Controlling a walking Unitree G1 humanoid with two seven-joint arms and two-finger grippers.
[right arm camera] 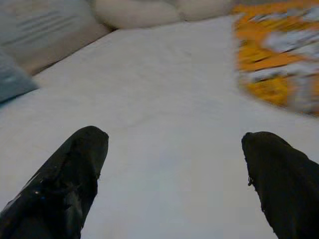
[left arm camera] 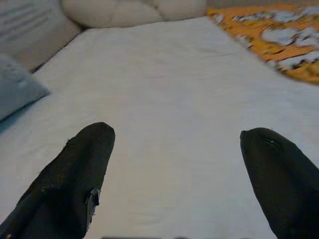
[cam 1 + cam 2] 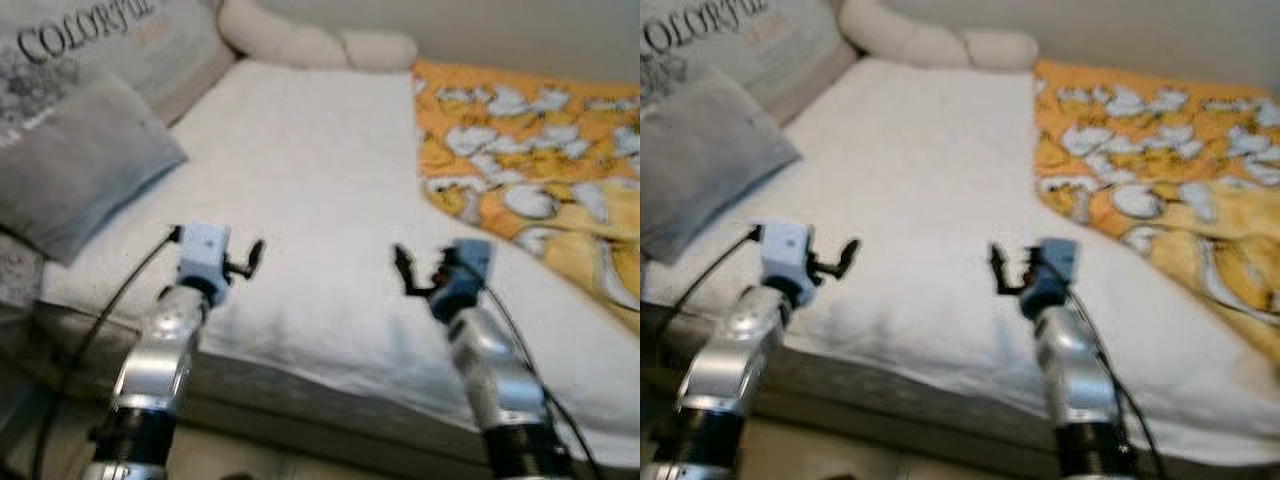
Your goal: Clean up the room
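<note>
**Robot at the bedside, both claws spread, blanket waiting to be tidied**

A bed covered in a white sheet (image 3: 310, 170) lies in front of the robot, seen from its head looking down. Two silver arms reach forward over the near edge of the mattress. The left gripper (image 3: 250, 260) hovers above the sheet on the left, and the right gripper (image 3: 405, 270) hovers above it on the right, well apart from each other. In each wrist view the two black fingers (image 2: 75, 174) stand wide apart with bare white sheet between them, so both claws are spread and hold nothing.

The likely thing to tidy is an orange blanket with white shapes (image 3: 540, 170), bunched over the right side of the bed, its edge near the right gripper but not touching it. A grey pillow (image 3: 80, 170) rests at the left, partly on a larger printed cushion (image 3: 110, 45). A long cream bolster (image 3: 315, 42) lies along the far end.

The head views are blurred, so the blanket's folds are hard to read.

To do this step well, the right gripper should probably move toward the nearest blanket edge, come down low, and pinch a single layer close to a corner. The left gripper should take a second point along the same edge, so the cloth can be drawn flat without dragging the sheet.
</note>
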